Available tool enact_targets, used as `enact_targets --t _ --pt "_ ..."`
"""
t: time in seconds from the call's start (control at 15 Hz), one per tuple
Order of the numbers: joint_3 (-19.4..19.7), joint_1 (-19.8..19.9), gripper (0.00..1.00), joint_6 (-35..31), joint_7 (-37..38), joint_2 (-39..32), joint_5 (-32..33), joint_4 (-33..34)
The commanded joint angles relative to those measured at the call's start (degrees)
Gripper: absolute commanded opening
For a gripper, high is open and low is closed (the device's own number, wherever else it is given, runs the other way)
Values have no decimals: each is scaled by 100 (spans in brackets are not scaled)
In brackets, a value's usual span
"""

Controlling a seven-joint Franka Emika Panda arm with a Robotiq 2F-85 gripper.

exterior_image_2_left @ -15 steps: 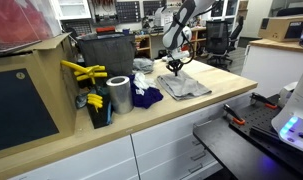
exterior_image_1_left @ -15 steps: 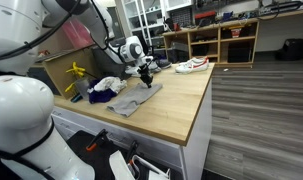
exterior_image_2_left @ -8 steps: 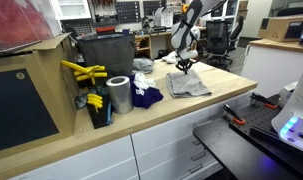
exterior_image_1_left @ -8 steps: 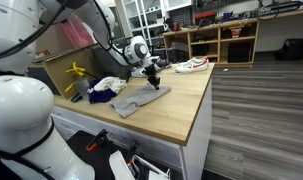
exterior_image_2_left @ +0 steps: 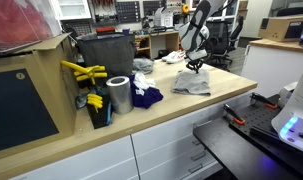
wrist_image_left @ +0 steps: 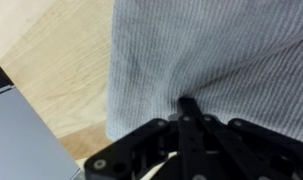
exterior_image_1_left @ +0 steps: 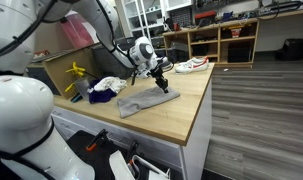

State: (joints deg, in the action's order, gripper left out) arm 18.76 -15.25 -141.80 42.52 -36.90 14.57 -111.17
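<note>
exteriors face counter [exterior_image_1_left: 186, 115] from same side; wrist close above cloth [wrist_image_left: 211, 50]

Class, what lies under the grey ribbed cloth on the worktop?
The light wooden worktop shows around the grey ribbed cloth. The cloth covers whatever lies beneath its middle. The black gripper pinches it from above.

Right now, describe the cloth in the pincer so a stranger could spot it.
On the long wooden countertop, a grey cloth lies spread flat, one end pinched in the pincer. Unlike the crumpled dark blue cloth and white cloth nearby, it is pale grey and finely ribbed.
</note>
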Motion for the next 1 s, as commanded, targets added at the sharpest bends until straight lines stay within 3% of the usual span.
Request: enact_targets --t 0.0,0.73,0.93 --pt "69 25 0 -139 368 39 329 -169" --pt "-124 124 0 -294 348 -195 221 603" --pt "-227 98 0 -355 326 -17 169 551"
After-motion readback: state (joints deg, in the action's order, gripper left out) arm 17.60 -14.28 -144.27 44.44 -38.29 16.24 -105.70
